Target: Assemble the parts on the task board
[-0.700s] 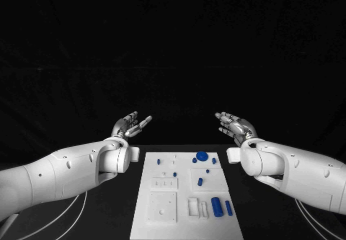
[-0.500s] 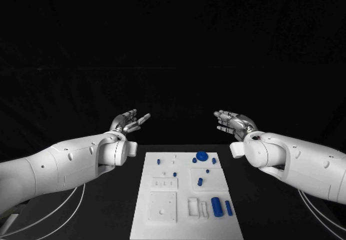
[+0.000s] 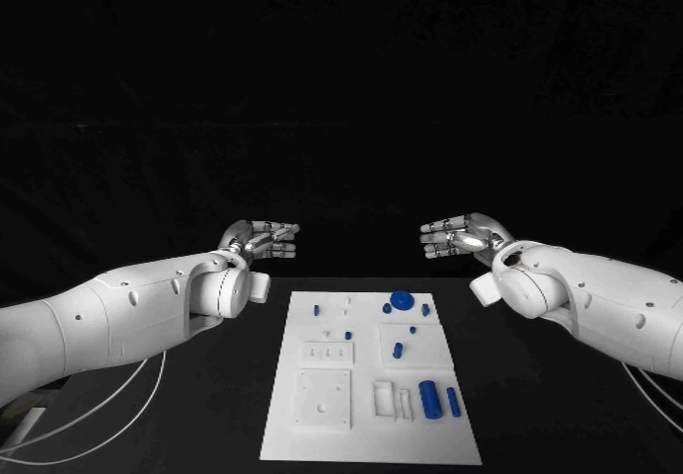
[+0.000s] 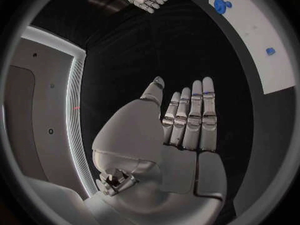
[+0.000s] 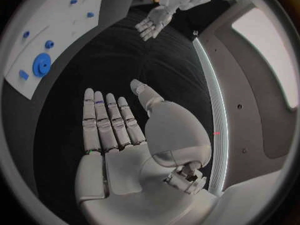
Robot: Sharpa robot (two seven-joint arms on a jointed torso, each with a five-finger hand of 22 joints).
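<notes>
Left hand: up in the air past the far end of the board, palm flat, fingers straight and side by side, holding nothing.
Task board: white plate on the black table, sitting between the two hands and nearer the robot than either.
Parts: blue bits all on the board, a round disc at the end closest to the hands, two cylinders lying down at the near end.
Right hand: mirrors the left hand, raised, flat and empty, well apart from it.
</notes>
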